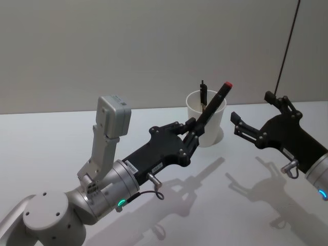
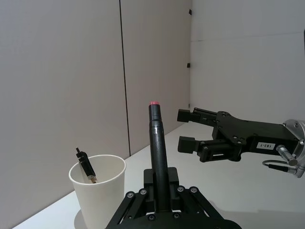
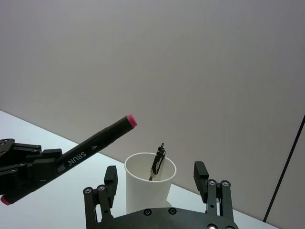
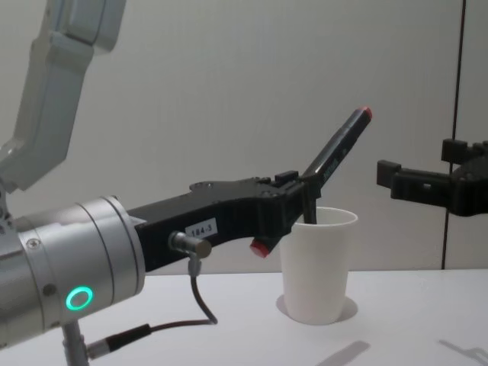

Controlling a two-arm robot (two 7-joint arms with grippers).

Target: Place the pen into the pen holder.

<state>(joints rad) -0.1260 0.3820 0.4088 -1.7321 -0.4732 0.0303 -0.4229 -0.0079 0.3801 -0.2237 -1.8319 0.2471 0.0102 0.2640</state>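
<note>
The pen, a black marker with red ends, slants just beside the white cup, clamped low on its barrel by the closed left gripper. It looks light, stiff and smooth, so a firm grip on the barrel suits it. The right gripper hangs spread and empty near the cup's other side

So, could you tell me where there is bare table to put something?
Bare table: in front of the pen holder, between the left arm and the right tool; also far left. Crowded by the holder, where the left tool holds the pen.
</note>
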